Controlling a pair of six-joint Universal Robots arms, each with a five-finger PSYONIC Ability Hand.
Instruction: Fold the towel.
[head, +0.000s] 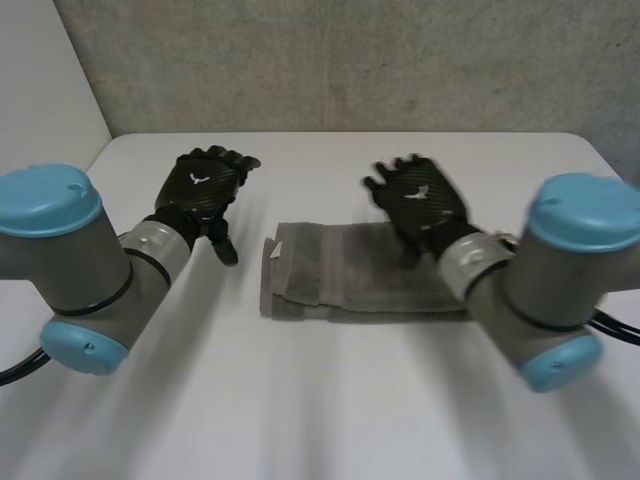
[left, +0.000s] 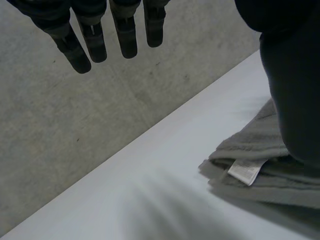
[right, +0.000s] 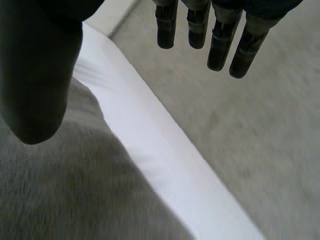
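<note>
**Both hands open and empty, folded towel lying crosswise between them**

Head view: the grey towel (head: 365, 280) lies on the white counter (head: 320, 400) as a layered strip, with its long axis running from the robot's left to its right. The left hand (head: 205, 185) hangs beside the towel's left end, near it but apart from it. Its fingers are straight and it holds nothing. The right hand (head: 420, 200) is over the far edge of the towel, toward its right end, likewise spread and empty. The right hand is therefore the nearer of the two. For a further fold across the long axis, I judge that either hand would have to come down onto its own end of the strip. A small white label (head: 275, 250) sits at the left end.

Left wrist view: the left hand's fingers (left: 125, 37) reach out straight toward the grey concrete wall (left: 75, 140), and the thumb (left: 292, 90) hangs wide of them, with nothing between. The towel's left end (left: 260, 145) lies beside and below the thumb, stacked in several layers. The label (left: 245, 171) is tucked between these layers, and no writing on it can be read.

Right wrist view: the right hand's fingers (right: 220, 45) are extended past the counter's far edge (right: 150, 150), and the thumb (right: 35, 75) hangs above the towel (right: 65, 195), which lies under the palm. Nothing is gripped, and the hand appears to be clear of the cloth, though contact cannot be ruled out.
</note>
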